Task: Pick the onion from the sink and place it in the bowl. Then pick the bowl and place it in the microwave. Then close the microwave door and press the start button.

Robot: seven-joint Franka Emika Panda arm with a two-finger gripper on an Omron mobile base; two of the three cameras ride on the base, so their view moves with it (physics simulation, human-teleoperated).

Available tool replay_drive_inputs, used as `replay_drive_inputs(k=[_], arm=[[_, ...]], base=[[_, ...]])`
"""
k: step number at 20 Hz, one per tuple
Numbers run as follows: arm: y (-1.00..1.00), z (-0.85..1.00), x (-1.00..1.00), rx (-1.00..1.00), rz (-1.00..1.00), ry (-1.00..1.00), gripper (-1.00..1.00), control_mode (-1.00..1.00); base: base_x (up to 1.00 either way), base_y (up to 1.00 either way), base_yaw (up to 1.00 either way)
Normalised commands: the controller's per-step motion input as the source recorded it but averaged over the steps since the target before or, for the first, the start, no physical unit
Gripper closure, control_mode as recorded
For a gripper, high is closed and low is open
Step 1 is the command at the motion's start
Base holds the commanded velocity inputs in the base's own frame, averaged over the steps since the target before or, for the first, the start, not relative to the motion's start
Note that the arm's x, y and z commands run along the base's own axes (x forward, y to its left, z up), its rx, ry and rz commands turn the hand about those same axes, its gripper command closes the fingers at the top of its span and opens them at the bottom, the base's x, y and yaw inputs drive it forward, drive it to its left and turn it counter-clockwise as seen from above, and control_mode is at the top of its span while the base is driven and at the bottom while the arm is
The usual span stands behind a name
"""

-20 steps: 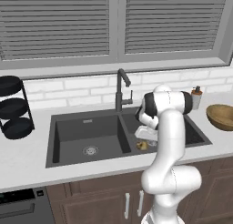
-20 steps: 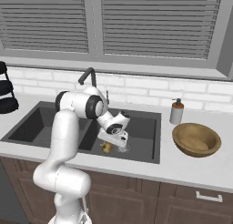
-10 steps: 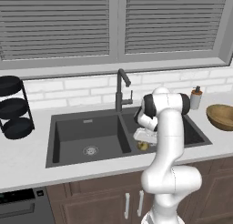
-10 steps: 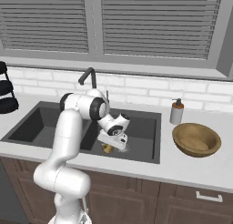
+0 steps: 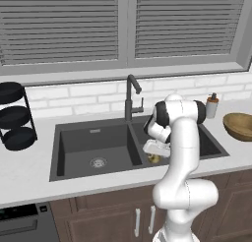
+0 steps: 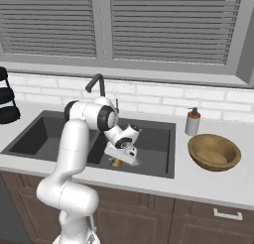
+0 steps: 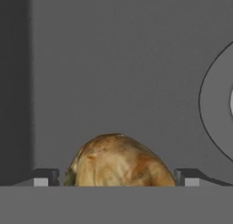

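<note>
The yellow-brown onion lies on the floor of the right basin of the dark grey sink, near its front wall. My gripper is lowered into that basin and stands open, one fingertip on each side of the onion. From the base the onion peeks out just under the hand, with the gripper right over it. The tan wooden bowl sits on the counter to the right of the sink and holds nothing. The microwave is out of view.
A tall black faucet rises behind the divider between the basins. A soap bottle stands between sink and bowl. A black tiered rack is on the counter at far left. A silver drain ring lies beside the onion.
The hand has dropped lower into the right basin, bringing the fingers down around the onion. The bowl and onion have stayed put.
</note>
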Motion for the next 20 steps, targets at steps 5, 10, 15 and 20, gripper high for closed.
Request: replay_drive_inputs(k=[5,10,15,20], arm=[[0.07,-0.18,-0.38,0.00,0.00,-0.01,1.00,-1.00],[-0.01,0.61,-0.29,-0.01,0.00,-0.10,1.00,-1.00],[-0.37,1.00,-0.10,-0.03,-0.09,-0.10,1.00,-1.00],[-0.66,0.99,-0.19,-0.02,-0.18,-0.07,1.00,-1.00]], base=[[0.00,0.00,0.00],[0.00,0.00,0.00],[0.00,0.00,0.00],[0.00,0.00,0.00]])
